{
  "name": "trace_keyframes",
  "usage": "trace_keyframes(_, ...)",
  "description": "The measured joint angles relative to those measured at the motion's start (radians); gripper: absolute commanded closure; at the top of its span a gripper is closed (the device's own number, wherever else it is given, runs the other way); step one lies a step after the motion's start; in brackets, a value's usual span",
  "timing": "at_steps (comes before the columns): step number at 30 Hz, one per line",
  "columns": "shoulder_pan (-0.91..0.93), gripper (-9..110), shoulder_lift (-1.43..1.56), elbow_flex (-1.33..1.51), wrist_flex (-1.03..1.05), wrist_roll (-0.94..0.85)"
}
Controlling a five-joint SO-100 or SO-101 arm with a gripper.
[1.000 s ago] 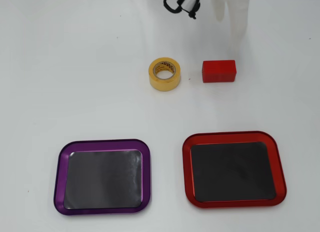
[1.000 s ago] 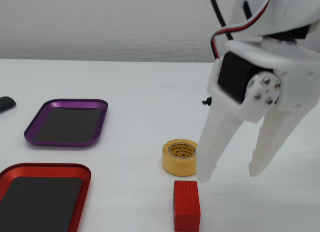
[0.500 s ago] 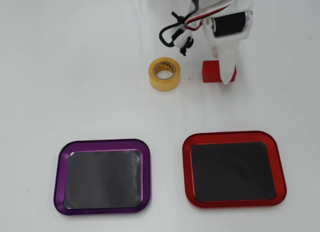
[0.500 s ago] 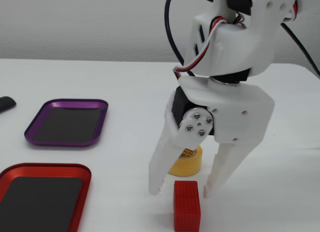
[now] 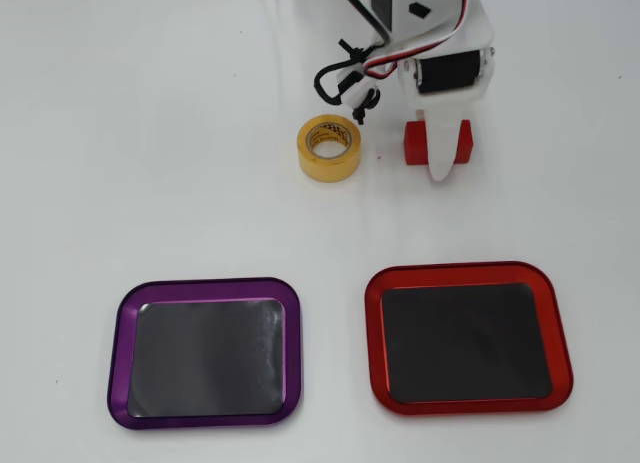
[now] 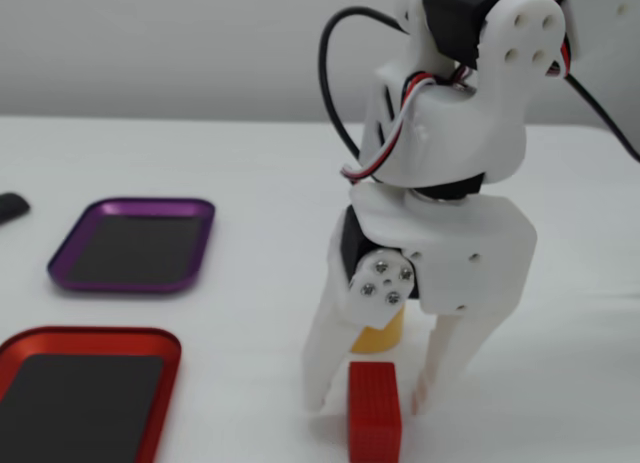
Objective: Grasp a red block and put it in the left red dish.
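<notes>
1. The red block point(image 6: 375, 409) lies flat on the white table point(image 6: 200, 163), nearest the fixed camera. The landmark for everything else is the yellow tape roll point(image 5: 329, 147); in the overhead view the block point(image 5: 415, 143) sits just to its right, close but apart.
2. It looks like a small, rigid plastic brick with a finely dotted surface. I judge it light, stiff and not fragile, and the texture should help grip. The best hold seems to be across its narrower pair of sides, near the middle.
3. The gripper point(image 6: 368, 401) stands over the block with its white fingers partly open, one on each side. Neither finger clearly touches it, so nothing is held yet.
4. The tape roll is a squat ring, glossy yellow with a brown cardboard core.
5. The red dish point(image 5: 467, 338) is a shallow rounded rectangle with a glossy metallic rim and a flat dark floor. It lies well apart from the roll, below and to the right in the overhead view.
6. The purple dish point(image 5: 205, 352) has the same shape and lies below and left of the roll.
</notes>
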Motion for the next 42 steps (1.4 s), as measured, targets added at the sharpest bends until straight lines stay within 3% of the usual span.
trace_keyframes(5, 0.003, 83, -0.041, -0.005, -0.002, 0.000)
trace_keyframes(11, -0.003, 102, -0.067, -0.023, 0.000, -0.002)
trace_keyframes(18, -0.008, 102, -0.075, -0.098, 0.002, -0.005)
trace_keyframes(30, -0.006, 102, -0.020, -0.344, 0.055, -0.201)
trace_keyframes(42, 0.048, 102, -0.005, -0.350, -0.457, -0.321)
